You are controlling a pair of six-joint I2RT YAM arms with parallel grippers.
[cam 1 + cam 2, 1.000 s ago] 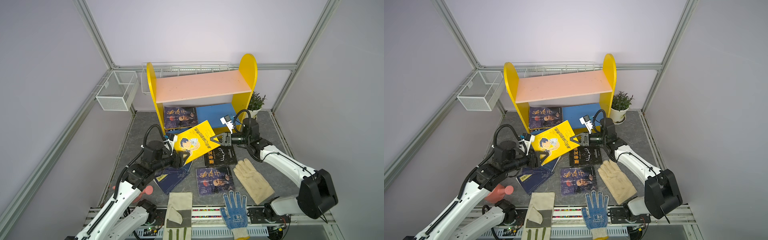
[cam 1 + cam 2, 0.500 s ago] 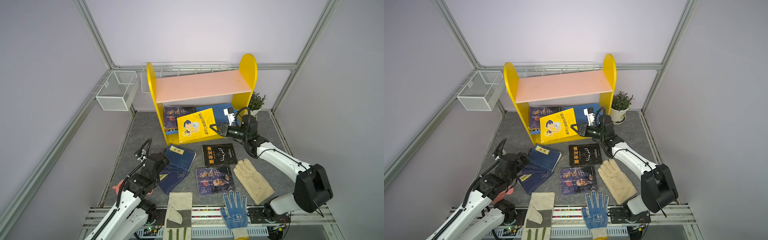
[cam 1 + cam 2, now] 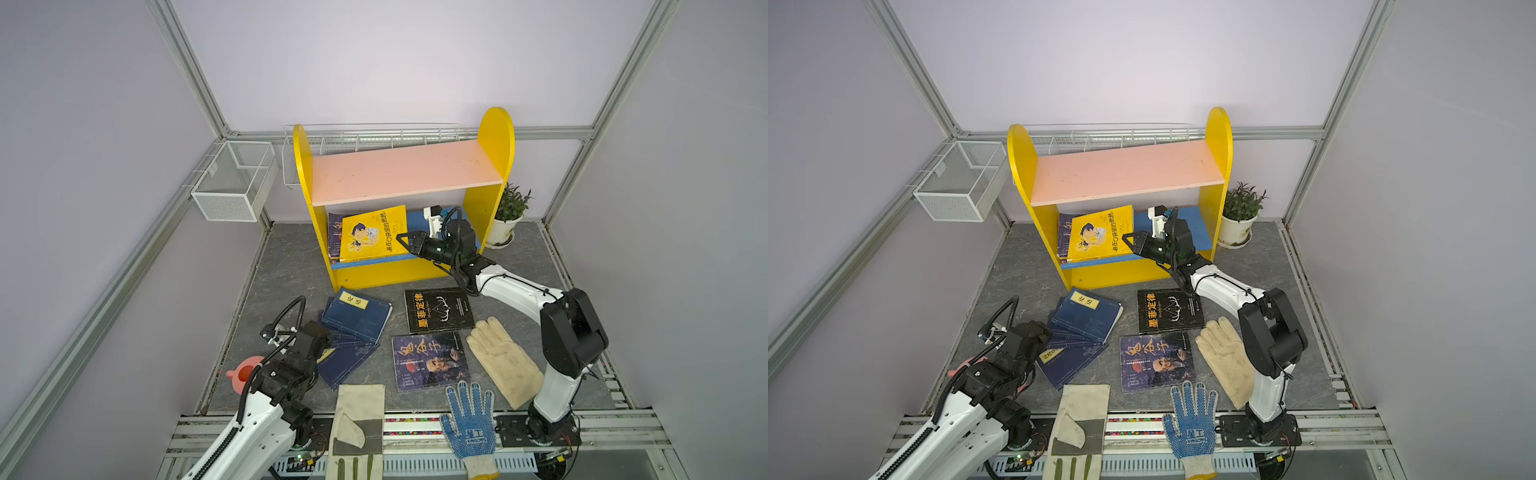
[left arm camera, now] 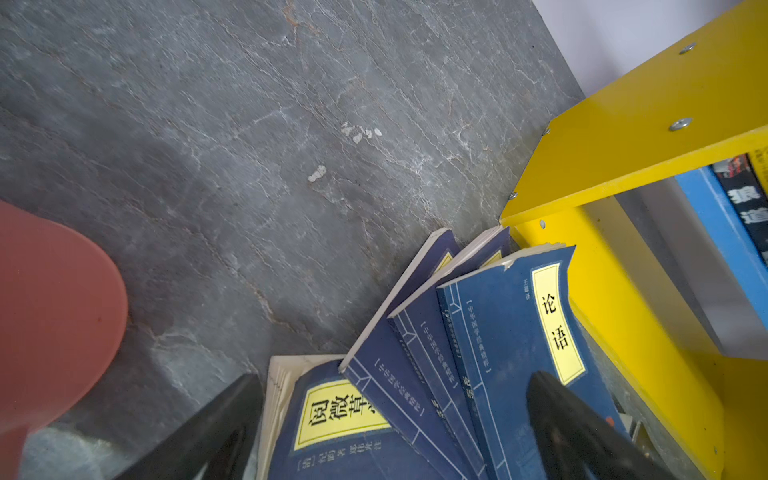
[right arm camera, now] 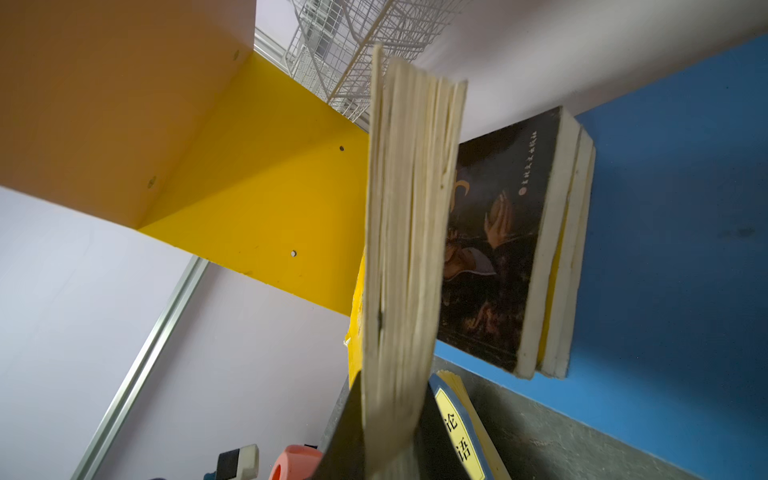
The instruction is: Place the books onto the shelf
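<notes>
1. The right claw (image 3: 404,243) is clamped on the right edge of the yellow book (image 3: 372,235). In the right wrist view its fingers grip both sides of the page block (image 5: 407,228).
2. A second ago both claws held this book in the air above the counter (image 3: 291,266). Now only the right one has it, and the book has moved into the lower tier of the shelf (image 3: 492,137).
3. The yellow book sits tilted under the pink board (image 3: 407,172), cover facing up and forward. It covers most of the dark books (image 5: 498,232) already lying on the blue board (image 3: 1196,232). Whether it touches them cannot be told.
4. The left claw (image 4: 394,376) has let go and pulled back to the front left of the counter. Its jaws stand wide apart and hold nothing.
5. It hovers over the fanned pile of navy books (image 3: 357,316), one finger above the top cover with the yellow label.
6. The black book (image 3: 438,309) and the purple-blue book (image 3: 430,361) lie flat on the counter in front of the shelf, where they were before.
</notes>
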